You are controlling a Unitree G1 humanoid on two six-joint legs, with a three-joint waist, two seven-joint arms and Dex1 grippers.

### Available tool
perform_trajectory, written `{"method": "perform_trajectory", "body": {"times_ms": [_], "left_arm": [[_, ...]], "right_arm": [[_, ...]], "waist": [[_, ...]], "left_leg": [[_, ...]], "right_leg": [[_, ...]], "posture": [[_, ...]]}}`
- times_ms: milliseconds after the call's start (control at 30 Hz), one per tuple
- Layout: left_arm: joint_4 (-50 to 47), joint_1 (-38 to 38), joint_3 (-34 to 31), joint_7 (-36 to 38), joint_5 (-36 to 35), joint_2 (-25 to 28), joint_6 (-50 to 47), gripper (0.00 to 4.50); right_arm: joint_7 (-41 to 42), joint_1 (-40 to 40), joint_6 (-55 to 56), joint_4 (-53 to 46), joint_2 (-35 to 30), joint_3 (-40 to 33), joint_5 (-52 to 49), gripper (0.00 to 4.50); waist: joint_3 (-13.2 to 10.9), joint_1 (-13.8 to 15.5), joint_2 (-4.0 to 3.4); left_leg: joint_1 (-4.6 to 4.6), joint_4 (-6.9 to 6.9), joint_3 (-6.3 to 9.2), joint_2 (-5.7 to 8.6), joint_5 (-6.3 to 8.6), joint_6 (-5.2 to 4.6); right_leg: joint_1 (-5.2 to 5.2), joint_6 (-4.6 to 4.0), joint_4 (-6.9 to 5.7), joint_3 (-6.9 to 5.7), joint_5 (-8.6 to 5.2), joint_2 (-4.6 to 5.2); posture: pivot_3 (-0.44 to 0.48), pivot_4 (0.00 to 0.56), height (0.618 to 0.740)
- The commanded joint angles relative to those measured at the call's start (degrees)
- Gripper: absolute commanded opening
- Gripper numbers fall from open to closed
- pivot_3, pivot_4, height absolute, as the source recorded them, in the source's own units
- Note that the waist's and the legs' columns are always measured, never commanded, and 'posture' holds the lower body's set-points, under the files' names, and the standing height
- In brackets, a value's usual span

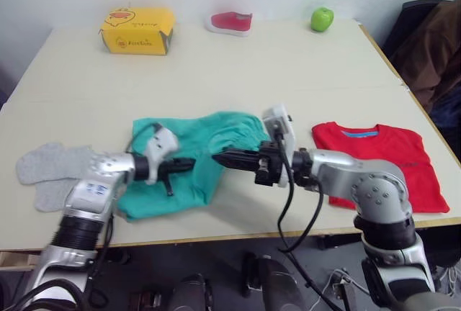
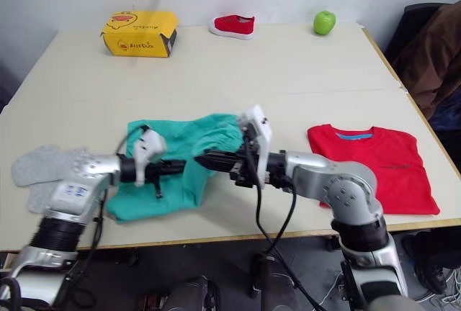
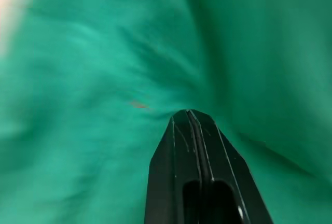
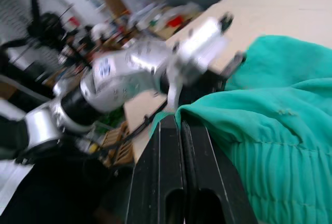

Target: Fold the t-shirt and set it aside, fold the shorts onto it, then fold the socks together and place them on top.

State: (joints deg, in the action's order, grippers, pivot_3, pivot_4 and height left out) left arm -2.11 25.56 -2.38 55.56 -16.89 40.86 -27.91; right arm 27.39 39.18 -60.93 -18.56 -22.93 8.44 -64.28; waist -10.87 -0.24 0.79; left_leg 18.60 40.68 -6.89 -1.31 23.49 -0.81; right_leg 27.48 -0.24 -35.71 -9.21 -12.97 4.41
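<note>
You had both hands, left hand [image 1: 189, 163] and right hand [image 1: 218, 157], pinched together on the shorts [image 1: 191, 160] near the table's [image 1: 288, 66] front edge. T-shirt [image 1: 385, 160] lay folded right, socks [image 1: 50, 170] left; the yellow box's [image 1: 137, 30] writing was unreadable

Both arms are showing silver-grey metallic shells with rounded joint housings; screw holes are ringing the right elbow joint. Left forearm is carrying a small label with blue print, text unreadable. Each wrist is wearing a white boxy camera module. Left gripper [image 1: 189, 163] and right gripper [image 1: 218, 157] are showing black, narrow, tapered fingers. Black cables are looping loose off the right wrist and hanging along the left forearm.
</note>
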Motion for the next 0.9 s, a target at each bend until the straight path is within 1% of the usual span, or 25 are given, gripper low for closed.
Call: {"method": "perform_trajectory", "body": {"times_ms": [33,133,200,300,433,633,667,700,733,800,833,900], "left_arm": [[-7.63,-4.13,-3.72,-0.46,-3.42,2.79,-5.06,0.00],[-9.05,-8.19,-1.19,-1.06,-0.95,3.10,-2.92,0.00],[-7.98,-8.46,0.94,-1.86,0.82,2.36,-1.47,0.00],[-5.04,-6.20,4.20,-2.81,2.96,0.34,0.63,0.00],[-1.02,-2.81,7.36,-1.85,4.80,-1.18,3.10,0.00],[5.64,1.27,9.89,0.58,6.34,-2.26,7.34,0.00],[7.28,2.64,10.38,1.09,6.59,-2.71,8.16,0.00],[8.45,3.60,10.72,1.48,6.78,-3.03,8.78,0.00],[9.76,4.69,11.09,1.93,7.00,-3.45,9.50,0.00],[11.72,6.17,11.62,2.59,7.45,-4.14,10.68,0.00],[12.76,6.89,12.02,2.96,7.84,-4.51,11.43,0.00],[14.54,8.27,12.83,3.71,8.55,-5.28,12.72,0.00]], "right_arm": [[6.44,2.67,2.32,3.68,-0.65,3.49,6.27,0.04],[9.16,2.71,3.54,7.00,-1.14,4.53,10.55,0.04],[9.25,1.87,3.87,8.26,-1.68,4.15,12.96,0.04],[10.25,-1.51,3.77,6.29,-4.56,1.85,14.45,0.04],[8.68,-8.57,2.25,0.06,-8.95,-2.65,14.01,0.04],[6.64,-22.98,2.36,-7.00,-15.73,-9.01,16.05,0.04],[5.04,-26.34,0.82,-7.55,-15.51,-12.34,13.98,0.04],[3.78,-28.64,-0.34,-7.95,-15.22,-14.77,12.23,0.41],[2.34,-30.26,-1.97,-8.66,-14.16,-17.29,8.90,0.54],[-0.10,-31.93,-4.23,-9.82,-12.39,-20.54,3.54,1.24],[-3.42,-32.26,-5.59,-9.27,-10.41,-22.31,-1.54,1.61],[-12.81,-33.22,-6.63,-6.31,-7.00,-24.53,-14.32,2.32]], "waist": [[0.00,0.07,0.00],[0.00,0.28,0.00],[0.00,0.37,0.00],[0.00,0.82,0.00],[0.00,1.14,0.00],[0.00,1.42,0.00],[0.00,1.53,0.00],[0.00,1.62,0.00],[0.00,1.66,0.00],[0.00,1.68,0.00],[0.00,1.57,0.00],[0.00,1.44,0.00]], "left_leg": [[0.03,-0.01,0.00,0.01,0.00,0.00],[0.13,-0.01,0.03,0.10,0.01,-0.12],[0.28,0.07,0.07,0.15,-0.02,-0.21],[0.50,0.31,0.27,0.18,-0.04,-0.24],[0.50,0.28,0.26,0.18,-0.04,-0.23],[0.45,0.26,0.17,0.17,-0.03,-0.22],[0.44,0.26,0.18,0.17,-0.03,-0.22],[0.43,0.26,0.16,0.17,-0.03,-0.22],[0.42,0.28,0.18,0.17,-0.03,-0.23],[0.41,0.30,0.17,0.18,-0.04,-0.23],[0.41,0.31,0.17,0.18,-0.04,-0.23],[0.34,0.28,0.15,0.16,-0.05,-0.22]], "right_leg": [[-0.02,0.00,0.08,-0.02,0.00,0.00],[-0.04,0.10,0.25,-0.04,0.05,0.07],[-0.02,0.23,0.33,-0.04,0.13,0.11],[0.01,0.29,0.30,-0.09,0.18,0.14],[0.04,0.29,0.28,-0.10,0.18,0.13],[0.02,0.28,0.28,-0.12,0.18,0.11],[0.01,0.28,0.29,-0.13,0.18,0.11],[0.00,0.28,0.28,-0.11,0.18,0.12],[-0.03,0.28,0.29,-0.11,0.18,0.12],[-0.04,0.26,0.24,-0.10,0.20,0.13],[-0.04,0.26,0.23,-0.10,0.20,0.13],[-0.07,0.23,0.20,-0.08,0.21,0.11]], "posture": [[0.000,0.150,0.740],[0.000,0.150,0.740],[0.000,0.150,0.740],[0.000,0.150,0.740],[0.000,0.150,0.740],[0.000,0.150,0.740],[0.000,0.150,0.740],[0.000,0.150,0.740],[0.000,0.150,0.740],[0.000,0.150,0.740],[0.000,0.150,0.740],[0.000,0.150,0.740]]}}
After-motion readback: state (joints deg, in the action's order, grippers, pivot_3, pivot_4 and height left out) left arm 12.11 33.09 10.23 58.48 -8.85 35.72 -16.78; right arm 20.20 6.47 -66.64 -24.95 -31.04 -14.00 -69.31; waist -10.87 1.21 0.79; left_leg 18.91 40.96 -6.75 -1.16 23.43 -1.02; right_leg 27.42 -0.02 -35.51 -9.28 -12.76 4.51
